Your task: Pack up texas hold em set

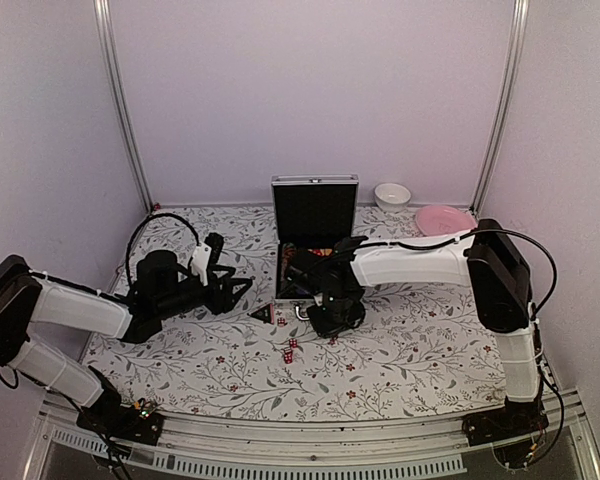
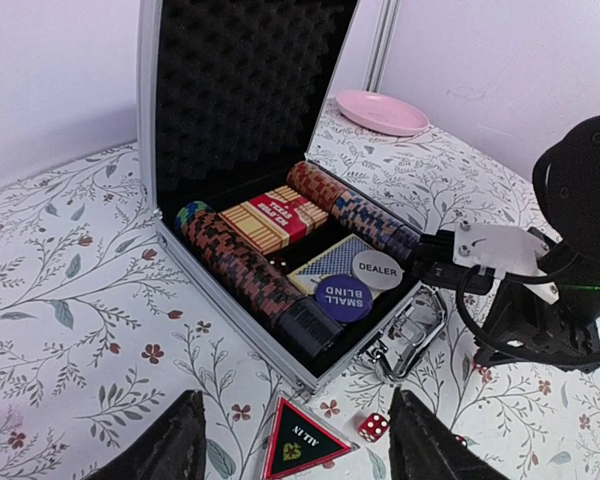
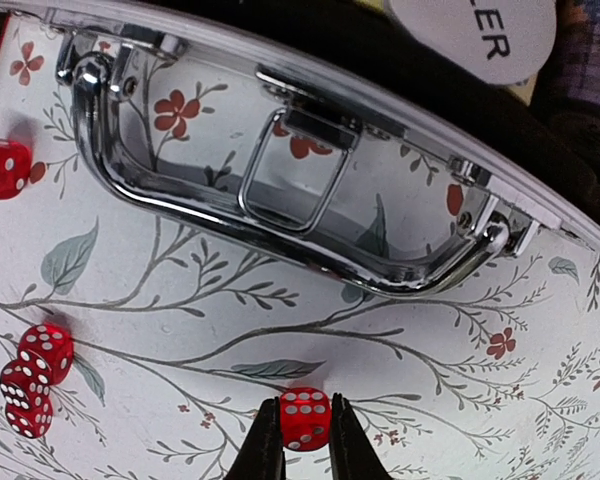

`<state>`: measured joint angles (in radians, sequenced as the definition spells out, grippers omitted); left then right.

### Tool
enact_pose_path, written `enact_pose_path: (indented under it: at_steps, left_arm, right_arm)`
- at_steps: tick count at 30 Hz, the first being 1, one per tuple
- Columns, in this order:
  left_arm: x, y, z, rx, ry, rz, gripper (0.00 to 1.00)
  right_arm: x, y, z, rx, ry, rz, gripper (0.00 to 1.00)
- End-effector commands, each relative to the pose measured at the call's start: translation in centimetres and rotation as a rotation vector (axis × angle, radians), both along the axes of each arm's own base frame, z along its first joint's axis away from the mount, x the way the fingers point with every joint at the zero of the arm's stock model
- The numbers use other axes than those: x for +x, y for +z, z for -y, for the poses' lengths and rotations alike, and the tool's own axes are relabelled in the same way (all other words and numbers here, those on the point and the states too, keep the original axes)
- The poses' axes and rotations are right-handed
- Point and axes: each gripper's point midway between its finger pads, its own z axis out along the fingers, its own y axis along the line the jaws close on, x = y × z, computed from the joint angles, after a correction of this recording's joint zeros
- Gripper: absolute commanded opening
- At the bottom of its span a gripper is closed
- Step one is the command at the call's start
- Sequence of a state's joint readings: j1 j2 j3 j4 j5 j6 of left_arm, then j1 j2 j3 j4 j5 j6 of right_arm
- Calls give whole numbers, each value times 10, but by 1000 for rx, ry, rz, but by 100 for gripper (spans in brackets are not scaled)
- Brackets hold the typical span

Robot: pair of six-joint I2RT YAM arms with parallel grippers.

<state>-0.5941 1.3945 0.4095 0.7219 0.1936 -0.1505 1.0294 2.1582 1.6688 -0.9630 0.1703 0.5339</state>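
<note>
My right tool (image 3: 304,432) has its two fingers pressed against either side of one red die (image 3: 305,416), gripping it low over the tabletop (image 3: 180,400) just in front of the case's metal handle (image 3: 280,240). Four more dice lie loose to one side of it in the right wrist view: one (image 3: 2,168) by the end of the handle and three bunched together (image 3: 30,385) further out.

My left tool (image 2: 296,420) is spread wide and holds nothing. It hovers over the black triangular piece (image 2: 302,448), which lies flat on the tabletop just in front of the case with another die (image 2: 372,427) beside it.

The silver case (image 2: 250,90) stands open in the middle of the tabletop, its foam-lined lid upright. Inside I see two rows of poker chips (image 2: 245,270) along the sides. Between them are the tan-red card pack (image 2: 273,217), a blue deck (image 2: 335,258), a white dealer disc (image 2: 377,267) and a purple small-blind disc (image 2: 340,297).

At the far right the pink plate (image 1: 444,218) and white bowl (image 1: 392,194) sit well apart from the case.
</note>
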Motion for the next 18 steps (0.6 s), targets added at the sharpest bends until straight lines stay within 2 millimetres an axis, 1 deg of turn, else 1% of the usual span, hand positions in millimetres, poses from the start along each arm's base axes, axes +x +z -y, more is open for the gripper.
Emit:
enact_pose_path:
  at_steps: [1, 5, 9, 12, 14, 15, 18]
  left_arm:
    - [3, 1, -4, -14, 16, 10, 62]
    - [3, 4, -10, -29, 42, 19, 62]
    - [5, 12, -25, -57, 101, 46, 62]
    - [6, 14, -36, -62, 141, 54, 62]
    - [7, 15, -42, -67, 161, 56, 63]
    - [7, 16, -44, -70, 168, 58, 63]
    - [8, 17, -48, -72, 185, 61, 63]
  right_arm:
    - [10, 15, -10, 22, -11, 23, 12]
    - [29, 37, -15, 71, -60, 65, 13]
    - [57, 55, -19, 143, -116, 116, 13]
    - [80, 63, -23, 200, -156, 155, 13]
    - [96, 64, -24, 215, -169, 181, 13]
    - [105, 68, -26, 229, -173, 201, 13]
    - [126, 72, -32, 239, -166, 244, 14]
